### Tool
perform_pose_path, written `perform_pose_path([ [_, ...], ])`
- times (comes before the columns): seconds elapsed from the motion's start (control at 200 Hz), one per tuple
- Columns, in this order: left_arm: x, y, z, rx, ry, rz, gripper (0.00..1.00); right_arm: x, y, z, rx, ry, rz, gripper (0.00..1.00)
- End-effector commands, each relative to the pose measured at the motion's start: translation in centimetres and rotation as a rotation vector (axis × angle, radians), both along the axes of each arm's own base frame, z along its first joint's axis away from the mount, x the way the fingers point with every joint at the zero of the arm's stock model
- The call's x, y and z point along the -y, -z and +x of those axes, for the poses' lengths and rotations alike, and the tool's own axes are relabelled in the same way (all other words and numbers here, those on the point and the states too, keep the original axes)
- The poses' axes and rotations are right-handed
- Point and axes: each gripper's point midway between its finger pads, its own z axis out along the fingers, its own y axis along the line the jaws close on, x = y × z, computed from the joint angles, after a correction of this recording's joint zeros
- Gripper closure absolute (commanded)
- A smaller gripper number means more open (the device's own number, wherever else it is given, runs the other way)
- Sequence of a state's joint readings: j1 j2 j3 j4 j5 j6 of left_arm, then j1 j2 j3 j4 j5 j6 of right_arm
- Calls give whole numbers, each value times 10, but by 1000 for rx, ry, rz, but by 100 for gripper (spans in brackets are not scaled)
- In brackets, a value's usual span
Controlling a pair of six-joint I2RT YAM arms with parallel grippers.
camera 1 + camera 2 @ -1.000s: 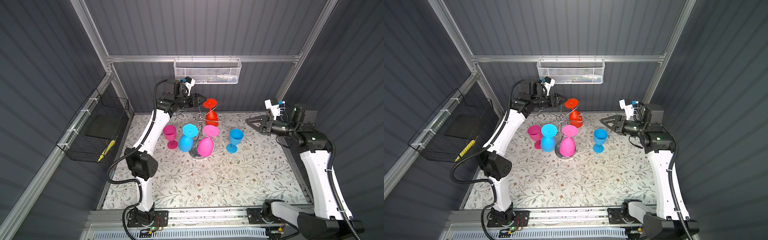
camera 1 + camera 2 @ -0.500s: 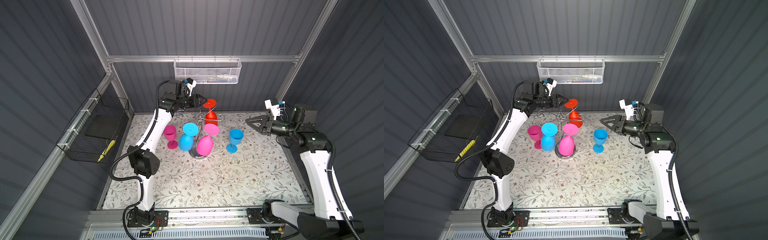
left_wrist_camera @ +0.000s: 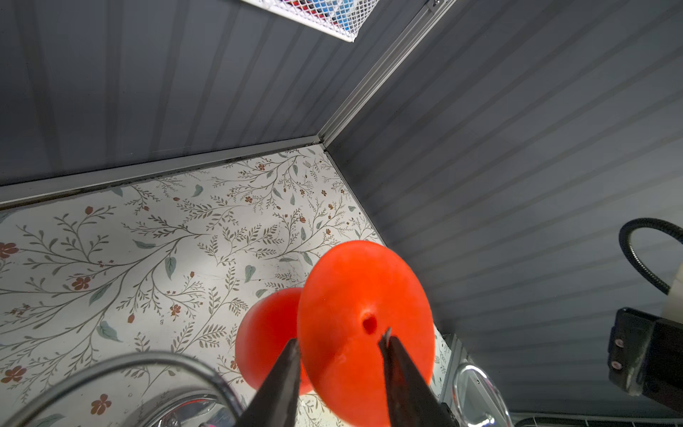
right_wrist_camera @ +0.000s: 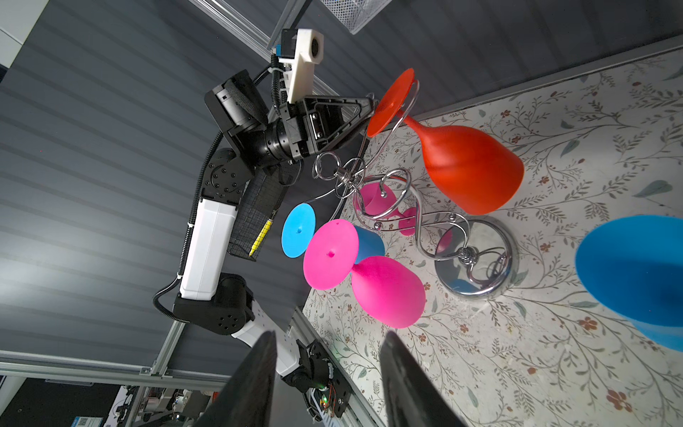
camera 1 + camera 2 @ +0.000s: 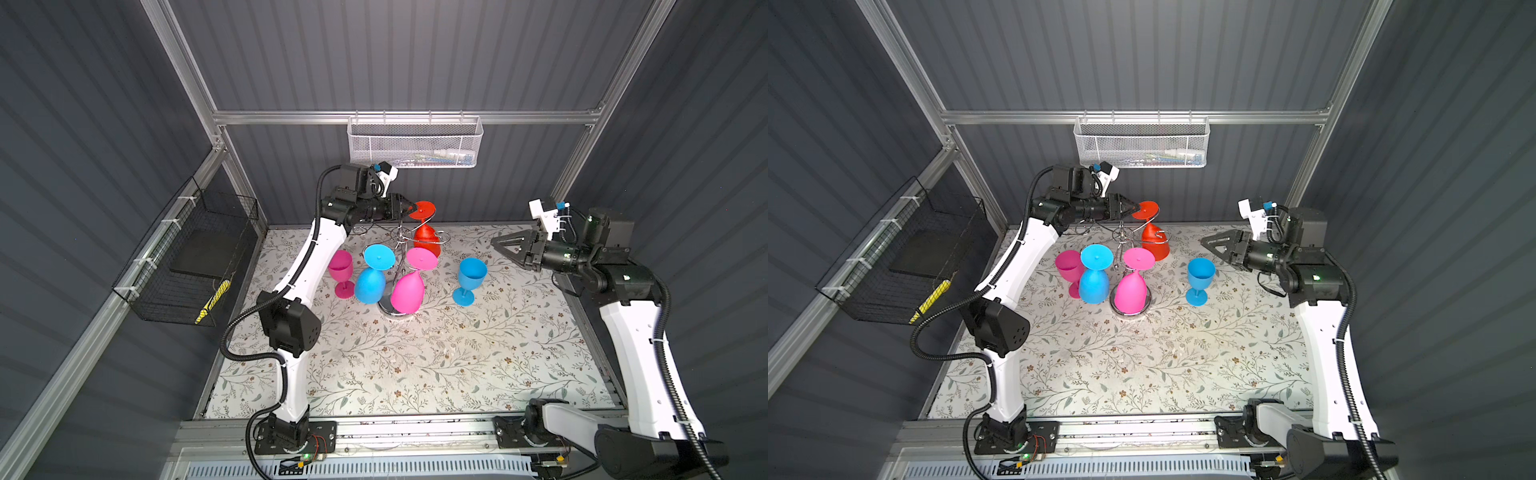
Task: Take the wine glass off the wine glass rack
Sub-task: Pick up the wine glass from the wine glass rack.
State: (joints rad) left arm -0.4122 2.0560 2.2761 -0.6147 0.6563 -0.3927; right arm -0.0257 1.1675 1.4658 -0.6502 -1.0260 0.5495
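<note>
While red glass (image 5: 428,243) hangs on rack (image 4: 452,277) | left gripper (image 3: 340,337) straddles foot, grip unclear | right gripper (image 4: 329,334) parted, empty

Bright even light, soft shadows, sharp

No legible text, brand, number or sign is found in any view. Coloured packaging is glimpsed through the white mesh basket (image 5: 395,145), but any print on it is too small to be read. What looks like a small blue sticker (image 4: 84,422) is seen outside the frame in the right wrist view — its marks are blurred.
</note>
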Motion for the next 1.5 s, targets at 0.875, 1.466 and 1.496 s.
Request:
perform_pose_path([
  [0.875, 10, 6, -9, -129, 36, -73, 82, -3, -4, -5, 13, -19, 14, 51],
  [1.466, 3, -30, -24, -112, 9, -156, 100, -2, -6, -9, 19, -14, 13, 51],
  [1.496, 3, -33, -25, -114, 9, -168, 100, -2, -6, -9, 20, -14, 13, 52],
])
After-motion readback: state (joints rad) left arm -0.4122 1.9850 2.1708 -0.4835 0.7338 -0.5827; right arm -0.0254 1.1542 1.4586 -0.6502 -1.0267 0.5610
